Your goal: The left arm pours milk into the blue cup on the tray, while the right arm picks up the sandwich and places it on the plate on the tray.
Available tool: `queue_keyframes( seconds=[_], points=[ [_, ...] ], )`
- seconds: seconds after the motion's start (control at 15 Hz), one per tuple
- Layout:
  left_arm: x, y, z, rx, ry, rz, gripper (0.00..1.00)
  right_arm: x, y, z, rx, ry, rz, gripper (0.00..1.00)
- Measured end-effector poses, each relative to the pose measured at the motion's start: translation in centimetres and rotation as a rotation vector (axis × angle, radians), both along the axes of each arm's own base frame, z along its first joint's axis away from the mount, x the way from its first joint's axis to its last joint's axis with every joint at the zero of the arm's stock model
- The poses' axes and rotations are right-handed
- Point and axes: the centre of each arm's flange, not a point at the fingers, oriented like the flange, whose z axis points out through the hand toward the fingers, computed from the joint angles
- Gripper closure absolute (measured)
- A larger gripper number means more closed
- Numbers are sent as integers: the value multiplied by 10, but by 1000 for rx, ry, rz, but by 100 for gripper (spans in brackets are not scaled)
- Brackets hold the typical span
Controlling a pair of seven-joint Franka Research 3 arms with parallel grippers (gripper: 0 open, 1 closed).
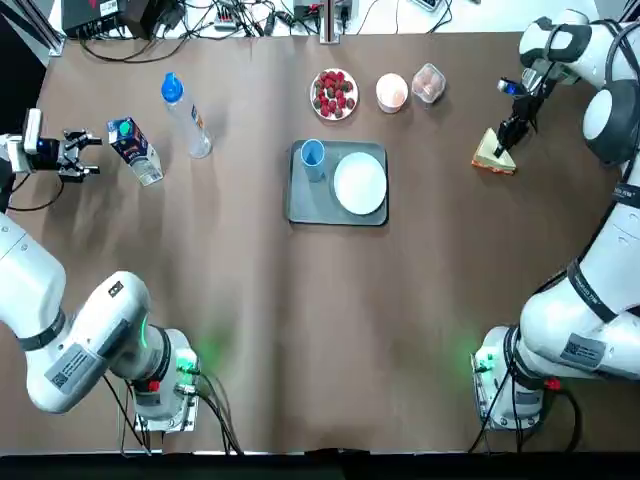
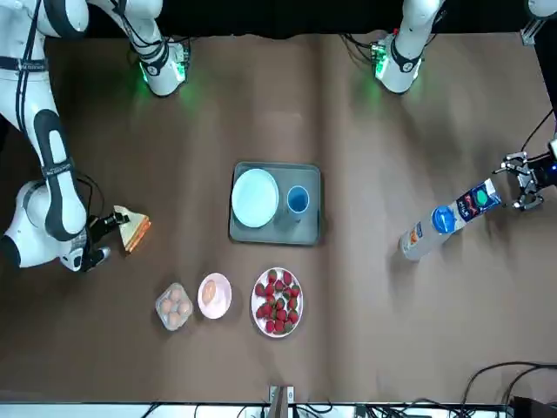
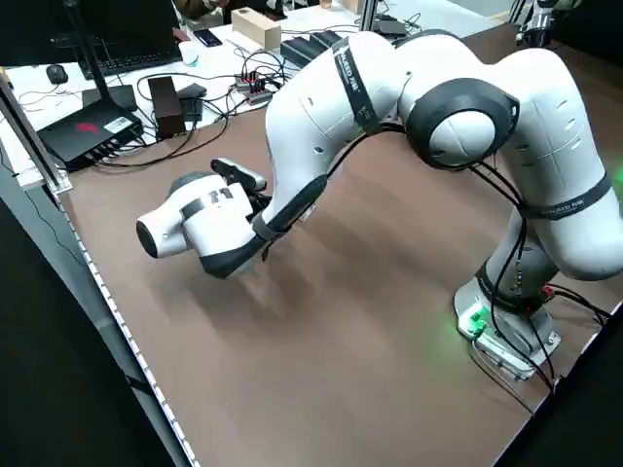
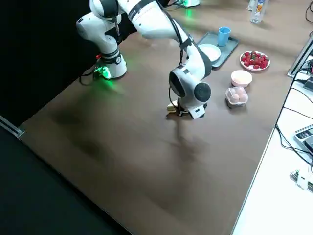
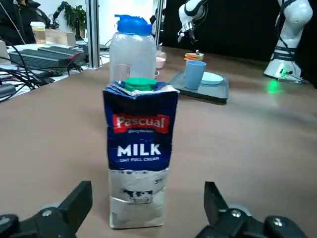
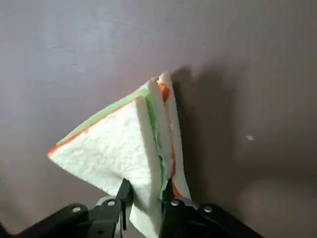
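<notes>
1. Blue-and-white milk carton (image 5: 141, 158) stands upright just ahead of the left gripper (image 5: 148, 187), teal cap on top, with the clear bottle (image 1: 188, 118) near it
2. Left arm is bent way out to its own side of the table, hand held low and pretty much level, pointing inward at the carton. Pincer's spread wide, nothing pinched
3. Right arm's stretched far forward on the other side, wrist bent so the hand slants down to the sandwich (image 6: 133, 144). Right gripper (image 6: 147, 184) has a finger on each side of one end, so yeah, it's pinching it
4. Sandwich is well apart from the tray (image 1: 340, 218); can't tell if it's touching the table
5. Blue cup (image 1: 312, 160) and plate (image 1: 360, 183) sit side by side on the tray, between the two arms
</notes>
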Motion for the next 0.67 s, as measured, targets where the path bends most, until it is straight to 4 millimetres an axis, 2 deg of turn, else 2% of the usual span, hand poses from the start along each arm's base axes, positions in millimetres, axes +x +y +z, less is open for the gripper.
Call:
queue_keyframes(
  seconds=[0.2, 0.27, 0.4, 0.53, 0.67],
  points=[
    [-5, -14, -13, -11, -83, -41, 0, 14, 30, 32, 74, 21, 14, 75],
    [-2, -25, -19, -10, -131, -65, 0, 24, 59, 66, 104, 23, -19, 78],
    [2, -29, -19, -7, -147, -72, 0, 29, 99, 96, 79, 41, -72, 78],
    [5, -29, -15, -8, -162, -62, 0, 31, 151, 114, 56, 63, -114, 79],
    [12, -31, -5, -9, -189, -54, 0, 27, 207, 120, 19, 99, -138, 80]
  ],
)
